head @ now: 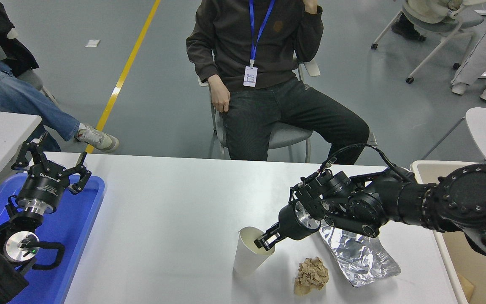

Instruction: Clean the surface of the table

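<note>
Right gripper (264, 241) clamped on rim of tilted paper cup (249, 252), crumpled napkin (311, 275) & foil (357, 253) just beside, on table (167, 219).

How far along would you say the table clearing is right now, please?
Early: nothing looks cleared yet. The right gripper is shut on the paper cup rim, and the cup is tilted. The crumpled brown paper and foil sheet lie on the table surface. The left gripper is parked, open.

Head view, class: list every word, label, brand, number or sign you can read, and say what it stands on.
Left gripper: white lettering on its black body, too blurred to read.
Person's badge: print too small to read.
Brown patch on the person's sweater: nothing legible.
Paper cup, foil, crumpled paper, blue tray: no text.
</note>
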